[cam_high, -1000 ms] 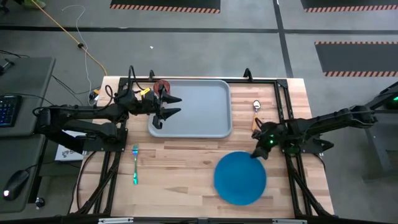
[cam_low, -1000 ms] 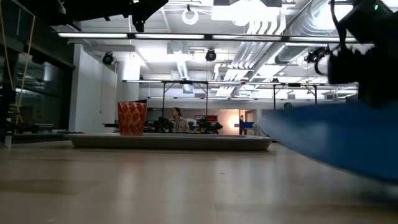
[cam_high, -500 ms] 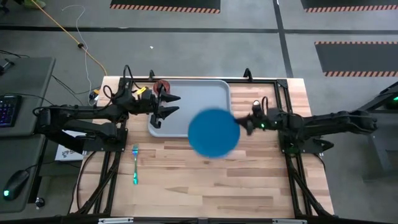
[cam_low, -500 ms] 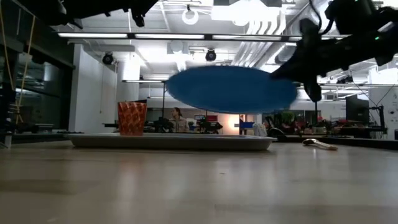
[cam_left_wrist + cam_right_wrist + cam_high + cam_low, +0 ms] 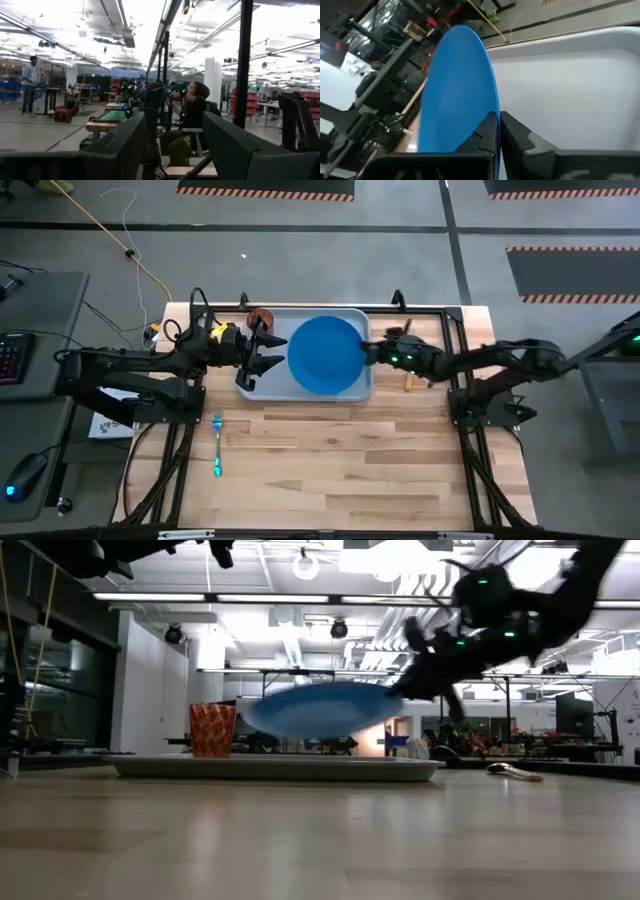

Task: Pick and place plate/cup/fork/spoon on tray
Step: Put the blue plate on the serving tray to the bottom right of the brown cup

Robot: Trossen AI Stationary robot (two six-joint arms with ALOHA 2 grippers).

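Four pieces go on the tray, and I have the biggest one in hand now. Going from the left: the fork lies on the bare wood well short of the tray, untouched. My left gripper waits over the tray's left end with its fingers about half open and nothing between them. Just behind it the cup stands in the tray's far left corner.

Over the middle and right of the tray hangs the plate, held clear of the tray floor and roughly level in the low view. My right gripper is clamped narrow on its right rim, fingers pinching the edge.

To finish well, I would lower straight down until the plate sits flat on the floor, keeping it off the raised rim and away from the cup, then release and back out to the right.

Rightmost, the spoon sits on the wood just beside the tray, mostly hidden under my right arm.
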